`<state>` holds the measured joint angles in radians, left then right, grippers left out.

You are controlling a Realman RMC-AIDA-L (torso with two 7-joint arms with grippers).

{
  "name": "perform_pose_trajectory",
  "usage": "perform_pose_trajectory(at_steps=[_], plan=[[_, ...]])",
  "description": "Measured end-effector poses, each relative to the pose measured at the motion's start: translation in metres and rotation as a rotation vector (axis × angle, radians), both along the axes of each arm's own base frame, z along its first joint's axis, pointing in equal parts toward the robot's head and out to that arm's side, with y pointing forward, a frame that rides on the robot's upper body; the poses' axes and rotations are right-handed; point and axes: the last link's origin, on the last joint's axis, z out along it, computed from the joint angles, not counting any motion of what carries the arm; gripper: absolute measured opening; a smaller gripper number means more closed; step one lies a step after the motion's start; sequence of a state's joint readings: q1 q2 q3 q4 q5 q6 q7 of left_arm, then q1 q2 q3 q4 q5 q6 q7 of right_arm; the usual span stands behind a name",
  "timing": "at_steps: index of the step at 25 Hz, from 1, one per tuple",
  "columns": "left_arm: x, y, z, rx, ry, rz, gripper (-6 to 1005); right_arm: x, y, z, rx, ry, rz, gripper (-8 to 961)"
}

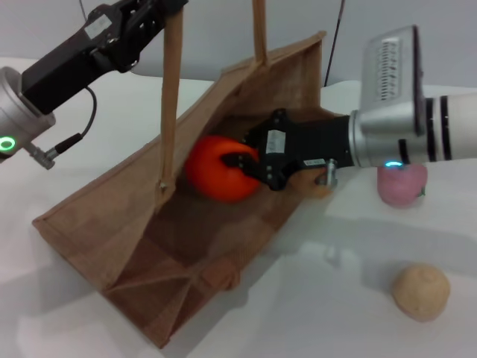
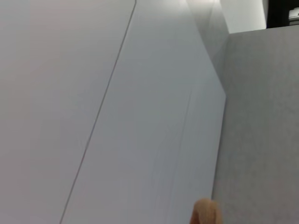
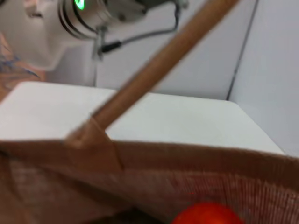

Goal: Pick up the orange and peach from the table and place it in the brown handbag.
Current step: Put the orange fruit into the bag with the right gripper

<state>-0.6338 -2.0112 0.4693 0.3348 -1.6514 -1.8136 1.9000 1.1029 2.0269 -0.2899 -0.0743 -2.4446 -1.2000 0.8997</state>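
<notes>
The brown handbag (image 1: 112, 216) lies tilted on the table with its mouth open toward the right. My left gripper (image 1: 153, 15) is up at the top left, shut on one of the bag's long handles (image 1: 171, 97) and holding it taut. My right gripper (image 1: 244, 165) reaches into the bag's mouth and is nearly shut against the orange (image 1: 212, 175), not holding it, which is inside the bag above its lower wall. The right wrist view shows the orange (image 3: 208, 215) below the bag's rim (image 3: 187, 163). The peach (image 1: 402, 185) lies on the table right of the bag, under my right arm.
A beige matte ball (image 1: 421, 292) lies on the white table (image 1: 320, 313) at the front right. The bag's second handle (image 1: 258, 30) rises out of the top of the head view. A tan bit of strap (image 2: 205, 213) shows in the left wrist view against a grey wall.
</notes>
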Motion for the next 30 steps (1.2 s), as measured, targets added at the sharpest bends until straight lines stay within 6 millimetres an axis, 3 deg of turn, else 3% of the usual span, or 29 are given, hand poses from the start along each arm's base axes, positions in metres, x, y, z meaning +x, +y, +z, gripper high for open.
perform_pose_trajectory(at_steps=[9, 15, 25, 28, 30], plan=[[0.008, 0.001, 0.001, -0.009, -0.015, -0.04, 121, -0.009, 0.01, -0.028, 0.136, -0.091, 0.041, 79], [0.004, -0.002, 0.006, 0.014, -0.038, -0.03, 121, -0.008, 0.001, -0.037, 0.173, -0.088, 0.139, 73], [-0.017, -0.008, 0.02, 0.131, -0.092, 0.062, 119, -0.002, -0.007, -0.035, 0.182, -0.025, 0.148, 480], [-0.026, -0.012, 0.023, 0.181, -0.112, 0.101, 119, 0.0, -0.013, -0.028, 0.157, 0.033, 0.161, 631], [-0.032, -0.014, 0.025, 0.211, -0.119, 0.127, 119, 0.003, -0.017, -0.018, 0.145, 0.087, 0.175, 664]])
